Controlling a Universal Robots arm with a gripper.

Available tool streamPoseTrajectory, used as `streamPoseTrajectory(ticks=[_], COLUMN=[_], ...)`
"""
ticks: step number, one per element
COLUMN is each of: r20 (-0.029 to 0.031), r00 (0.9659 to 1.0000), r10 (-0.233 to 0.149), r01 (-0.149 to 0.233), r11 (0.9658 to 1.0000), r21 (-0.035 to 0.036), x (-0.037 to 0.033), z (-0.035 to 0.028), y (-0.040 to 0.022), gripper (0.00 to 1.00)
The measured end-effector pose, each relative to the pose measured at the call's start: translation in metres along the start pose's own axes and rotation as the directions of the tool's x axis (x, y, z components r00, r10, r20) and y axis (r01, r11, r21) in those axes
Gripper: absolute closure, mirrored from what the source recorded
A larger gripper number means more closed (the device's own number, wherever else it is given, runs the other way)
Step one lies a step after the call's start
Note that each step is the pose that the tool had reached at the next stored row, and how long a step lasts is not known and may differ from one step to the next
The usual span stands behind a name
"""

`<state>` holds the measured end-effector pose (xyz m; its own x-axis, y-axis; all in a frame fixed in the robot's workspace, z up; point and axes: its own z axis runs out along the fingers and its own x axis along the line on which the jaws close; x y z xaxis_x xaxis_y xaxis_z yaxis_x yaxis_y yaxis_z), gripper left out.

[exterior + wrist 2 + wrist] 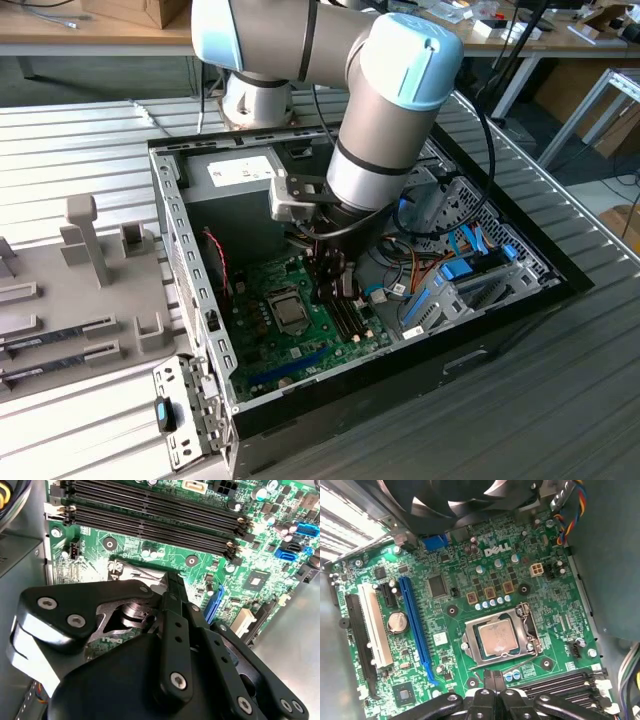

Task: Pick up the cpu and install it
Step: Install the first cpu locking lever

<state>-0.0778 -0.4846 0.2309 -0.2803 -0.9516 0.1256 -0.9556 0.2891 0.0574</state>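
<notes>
The cpu (496,636), a small silvery square chip, lies flat in the socket frame (471,652) on the green motherboard (445,625); the exterior view shows the cpu (290,312) inside the open computer case. My gripper (493,681) hangs just above the board, beside the socket on the side of the black memory slots (565,684). Its fingers are shut together with nothing between them and are apart from the cpu. In the second wrist view the gripper (167,580) covers most of the socket. In the exterior view the gripper (330,272) is low inside the case.
The black case wall (500,330) rings the board. A grey power-supply box (240,172) sits at the back, and blue drive brackets and cables (455,275) at the exterior view's right. A fan (465,500) overhangs the board. A grey tray (70,300) holding memory sticks (60,335) lies outside the case.
</notes>
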Motion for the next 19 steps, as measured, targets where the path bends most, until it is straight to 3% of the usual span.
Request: streamPoseTrajectory(ticks=[19], r20=[-0.0025], r00=[1.0000], r10=[0.000], r01=[0.000], r11=[1.0000], r21=[0.0008], x=[0.0027], z=[0.0154], y=[-0.0023], gripper=[0.89])
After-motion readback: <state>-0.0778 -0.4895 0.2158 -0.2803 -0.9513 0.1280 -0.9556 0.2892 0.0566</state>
